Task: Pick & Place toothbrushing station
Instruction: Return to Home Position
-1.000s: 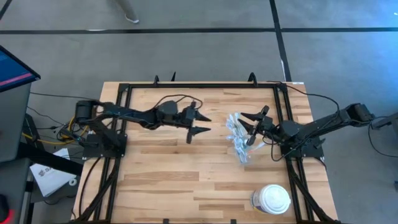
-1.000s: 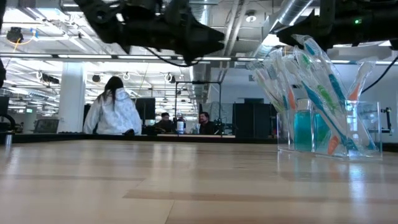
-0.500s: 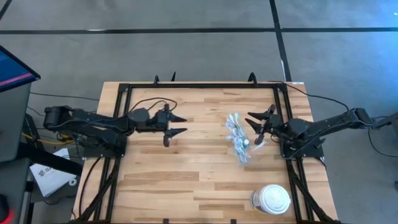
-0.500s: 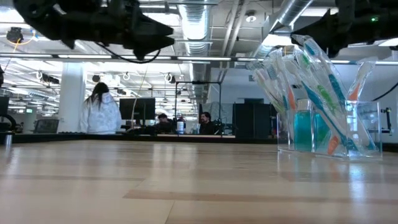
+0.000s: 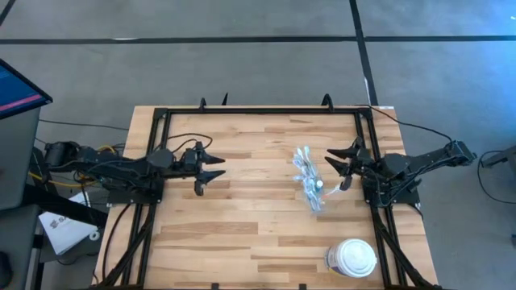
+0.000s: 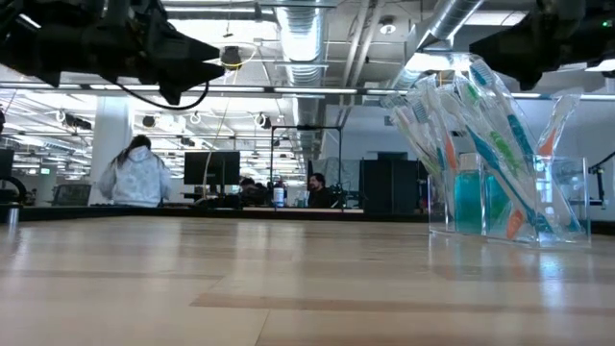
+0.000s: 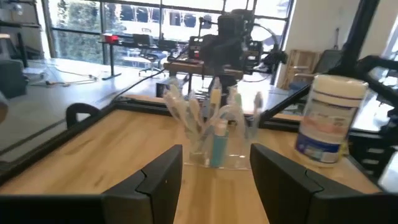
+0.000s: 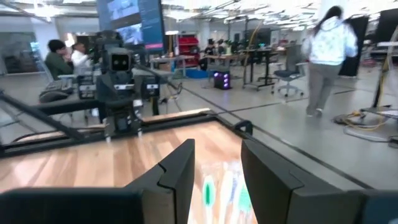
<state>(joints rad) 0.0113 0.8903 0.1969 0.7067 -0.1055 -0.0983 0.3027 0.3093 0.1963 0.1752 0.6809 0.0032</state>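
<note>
Left arm (image 5: 121,165) farther back, organizer (image 5: 309,180) seemingly just beside right fingers (image 5: 340,153)

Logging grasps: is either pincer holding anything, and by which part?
Nothing is held; the left pincer and right pincer are both open and empty.

We see a white lidded container (image 5: 352,258) at five o'clock on the wooden table (image 5: 242,234); a person in white (image 6: 135,178) is in the room beyond.

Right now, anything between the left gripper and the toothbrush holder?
Nothing visible. Only bare table lies between the open left gripper and the toothbrush holder; the white container stands well off that line.
</note>
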